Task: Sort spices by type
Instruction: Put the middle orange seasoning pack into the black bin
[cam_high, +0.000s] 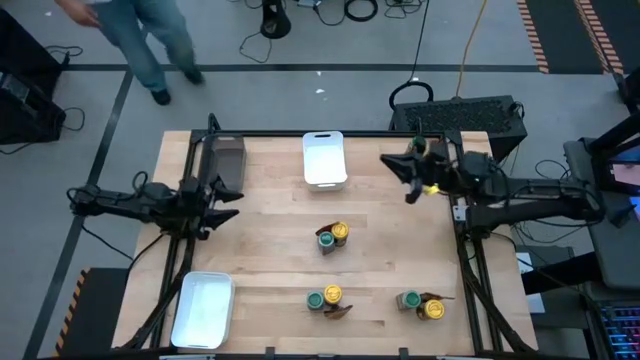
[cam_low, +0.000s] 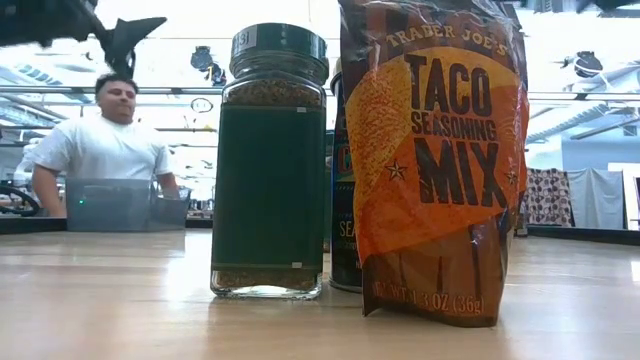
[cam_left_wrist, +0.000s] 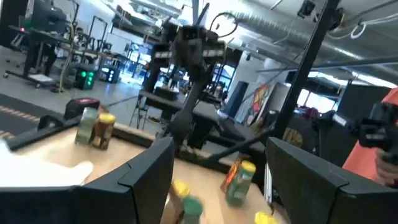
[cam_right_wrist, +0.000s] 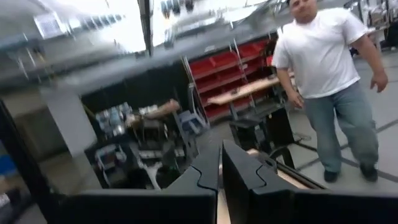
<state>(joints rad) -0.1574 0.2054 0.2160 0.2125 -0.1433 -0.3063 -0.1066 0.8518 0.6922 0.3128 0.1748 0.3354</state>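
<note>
The spices stand on the wooden table in four small groups: one in the middle (cam_high: 333, 237), one near the front (cam_high: 325, 299), one at the front right (cam_high: 421, 304), one at the far right. Each group has a green-lidded jar and a yellow-lidded jar; the first three also have an orange-brown packet. The low view shows a green-lidded jar (cam_low: 270, 160) upright on its base beside a taco seasoning packet (cam_low: 435, 160). My left gripper (cam_high: 228, 205) (cam_left_wrist: 217, 180) hangs open above the table's left side, holding nothing. My right gripper (cam_high: 392, 163) (cam_right_wrist: 221, 168) is shut and empty, raised over the far right.
One white tray (cam_high: 325, 160) sits at the far middle, another (cam_high: 203, 310) at the near left corner. A dark bin (cam_high: 226, 160) stands at the far left. One person (cam_low: 105, 140) walks beyond the far edge.
</note>
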